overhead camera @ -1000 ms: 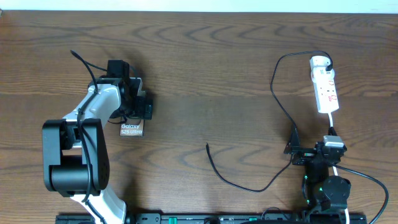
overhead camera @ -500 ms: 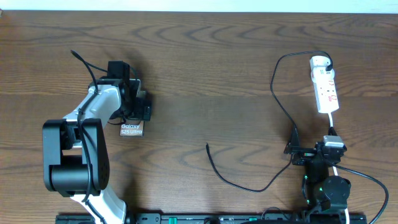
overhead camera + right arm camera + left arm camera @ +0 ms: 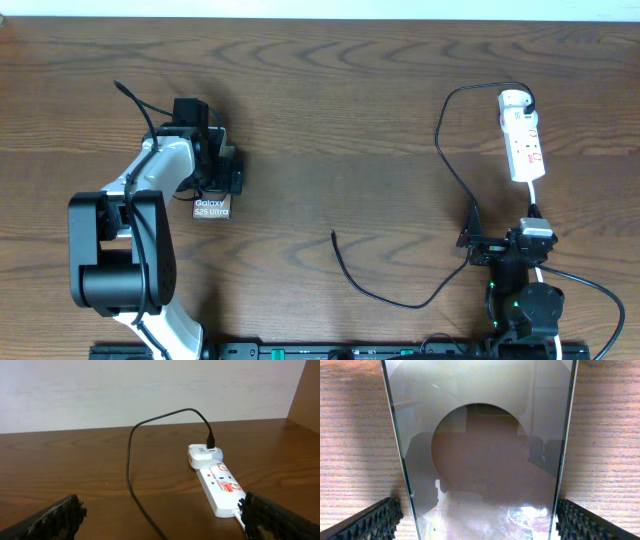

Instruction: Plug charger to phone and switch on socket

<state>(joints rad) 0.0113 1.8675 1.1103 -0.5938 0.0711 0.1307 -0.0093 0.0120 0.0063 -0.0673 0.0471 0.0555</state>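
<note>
The phone (image 3: 212, 208) lies flat on the table's left side, its pale "Galaxy S25 Ultra" strip showing below my left gripper (image 3: 214, 178). In the left wrist view the glossy phone (image 3: 480, 435) fills the space between the open fingers (image 3: 375, 520), which straddle its long edges without pinching it. The charger cable (image 3: 349, 272) snakes across the right half, its loose tip (image 3: 333, 234) near the centre and its round white plug (image 3: 514, 99) in the socket (image 3: 526, 148). My right gripper (image 3: 503, 232) stands open and empty, short of the socket (image 3: 220, 487).
The socket's white cord (image 3: 535, 200) runs down toward the right arm's base. Thicker black robot cables (image 3: 135, 100) loop at the bottom right (image 3: 600, 290) and beside the left arm. A pale wall (image 3: 150, 390) rises behind the table's far edge.
</note>
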